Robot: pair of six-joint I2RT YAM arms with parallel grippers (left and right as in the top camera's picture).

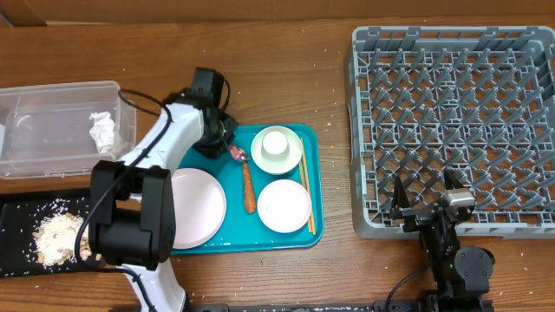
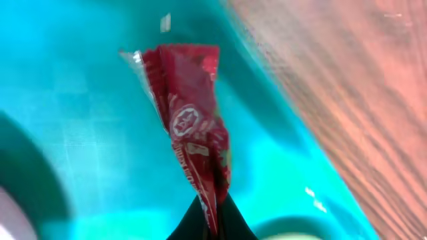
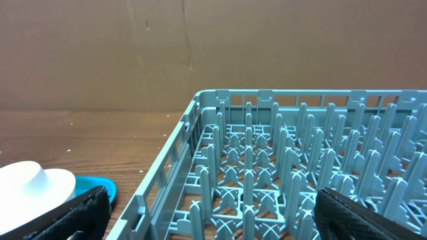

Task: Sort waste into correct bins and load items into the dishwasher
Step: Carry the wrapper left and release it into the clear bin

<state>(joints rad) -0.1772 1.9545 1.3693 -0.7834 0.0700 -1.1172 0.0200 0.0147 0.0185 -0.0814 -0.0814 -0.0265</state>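
My left gripper (image 1: 227,143) (image 2: 212,223) is shut on the lower end of the red-and-silver snack wrapper (image 1: 236,153) (image 2: 190,127), over the top-left part of the teal tray (image 1: 316,227). The orange carrot (image 1: 248,186) lies just below it on the tray. Also on the tray are a large pale plate (image 1: 195,206), a small cup in a bowl (image 1: 277,147), a small plate (image 1: 284,205) and chopsticks (image 1: 306,195). My right gripper (image 1: 427,204) (image 3: 217,220) stands open and holds nothing at the near edge of the grey dish rack (image 1: 455,121) (image 3: 267,167).
At the far left stands the clear tub (image 1: 26,147) with the foil ball (image 1: 102,130) inside. Below it the black tray (image 1: 17,208) holds rice scraps (image 1: 56,234). The left arm reaches in from the near edge, between the black tray and the teal tray.
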